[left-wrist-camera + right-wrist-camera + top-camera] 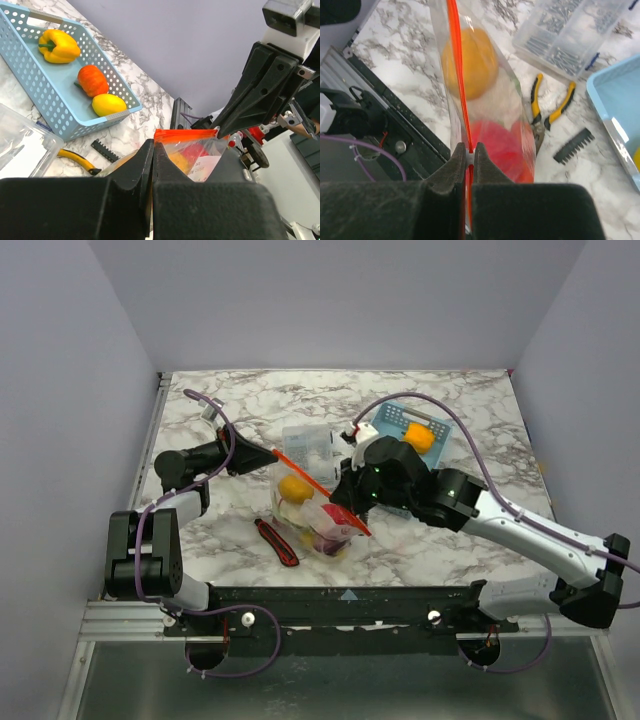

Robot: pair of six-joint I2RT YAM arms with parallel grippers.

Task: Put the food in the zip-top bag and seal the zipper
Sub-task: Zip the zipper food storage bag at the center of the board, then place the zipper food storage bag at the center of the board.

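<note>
The zip-top bag (312,512) hangs stretched between my two grippers above the table. Its zipper (318,488) runs as a taut red-orange line from upper left to lower right. My left gripper (262,453) is shut on the bag's upper-left corner, where the zipper (186,134) starts right at its closed tips (153,145). My right gripper (468,152) is shut on the zipper (458,75), with a small white slider between its tips. Inside the bag lie food pieces: an orange one (470,62), a red one (502,147), and white and purple ones (322,537).
A light blue basket (45,100) at the back right holds a yellow pepper (59,46), an orange piece (92,80) and a yellow piece (109,104). A rigid clear compartment box (307,443), yellow-handled pliers (550,107), a black toothed strip (574,146) and a red-and-black utility knife (278,542) lie around.
</note>
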